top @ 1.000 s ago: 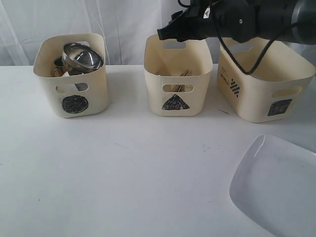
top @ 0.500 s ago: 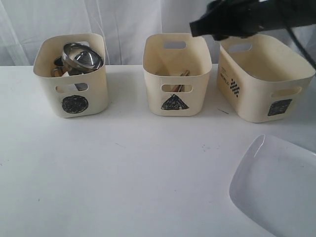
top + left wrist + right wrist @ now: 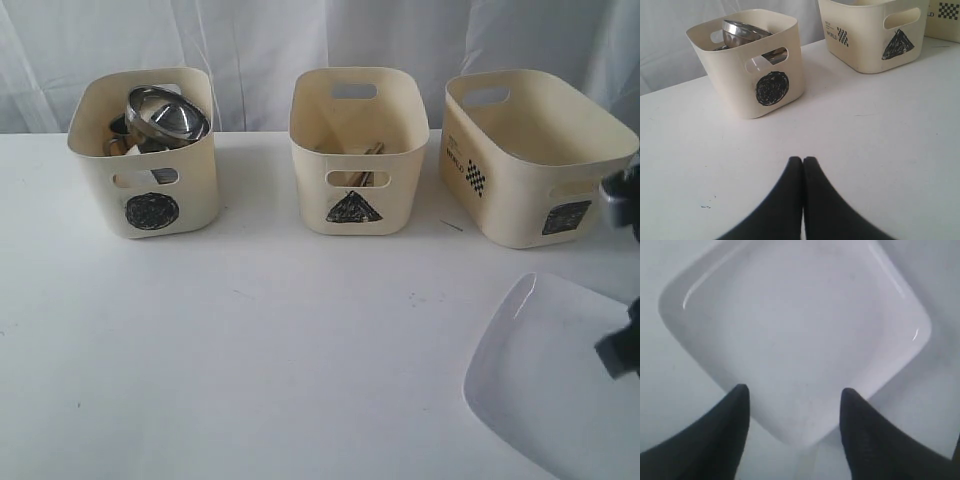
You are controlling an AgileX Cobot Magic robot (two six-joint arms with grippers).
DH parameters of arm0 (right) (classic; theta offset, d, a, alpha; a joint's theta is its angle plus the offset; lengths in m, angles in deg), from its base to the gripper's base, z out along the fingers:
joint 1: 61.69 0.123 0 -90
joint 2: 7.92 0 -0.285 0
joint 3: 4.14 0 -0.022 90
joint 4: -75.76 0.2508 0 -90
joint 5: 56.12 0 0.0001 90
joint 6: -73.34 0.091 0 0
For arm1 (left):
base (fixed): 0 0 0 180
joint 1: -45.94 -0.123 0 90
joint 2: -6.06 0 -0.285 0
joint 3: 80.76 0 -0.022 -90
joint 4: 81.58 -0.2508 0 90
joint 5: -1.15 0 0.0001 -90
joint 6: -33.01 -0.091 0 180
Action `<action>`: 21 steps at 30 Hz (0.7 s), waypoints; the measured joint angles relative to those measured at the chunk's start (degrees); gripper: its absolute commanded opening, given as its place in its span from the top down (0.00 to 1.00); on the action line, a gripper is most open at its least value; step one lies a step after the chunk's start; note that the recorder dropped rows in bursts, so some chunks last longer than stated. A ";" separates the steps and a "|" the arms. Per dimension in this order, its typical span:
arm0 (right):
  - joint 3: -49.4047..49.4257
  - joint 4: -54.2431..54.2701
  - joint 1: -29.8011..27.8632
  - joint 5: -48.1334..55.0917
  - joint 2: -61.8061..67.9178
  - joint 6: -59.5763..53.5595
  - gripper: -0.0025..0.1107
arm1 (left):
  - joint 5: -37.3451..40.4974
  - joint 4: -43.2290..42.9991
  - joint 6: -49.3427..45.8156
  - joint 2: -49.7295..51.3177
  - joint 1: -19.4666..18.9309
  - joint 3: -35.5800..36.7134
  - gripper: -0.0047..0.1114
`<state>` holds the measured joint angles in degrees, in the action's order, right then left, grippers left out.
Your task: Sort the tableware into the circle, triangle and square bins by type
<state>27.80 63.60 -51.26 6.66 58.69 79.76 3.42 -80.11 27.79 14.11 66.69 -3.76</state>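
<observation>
Exterior view: the white table [image 3: 250, 350] carries everything. The white squarish plate [image 3: 550, 390] lies flat at its front right corner. Along the back edge stand three cream bins: the square bin [image 3: 530, 190] at the right, the triangle bin [image 3: 310, 190] in the middle and the circle bin [image 3: 190, 190] at the left. A steel bowl [image 3: 165, 115] sits tilted atop the circle bin; wooden sticks [image 3: 372, 150], probably chopsticks, show in the triangle bin. My right gripper [image 3: 795, 389] hangs over the plate, fingers spread, nothing between them. My left gripper [image 3: 803, 159] is pressed together, empty, above the table before the circle bin.
</observation>
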 measured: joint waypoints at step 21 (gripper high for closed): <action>11.76 8.62 9.37 0.08 -1.67 -26.19 0.42 | 0.00 0.00 0.00 0.00 0.00 0.00 0.96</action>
<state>39.56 72.23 -41.89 6.74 57.02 53.57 3.42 -80.11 27.79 14.11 66.69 -3.76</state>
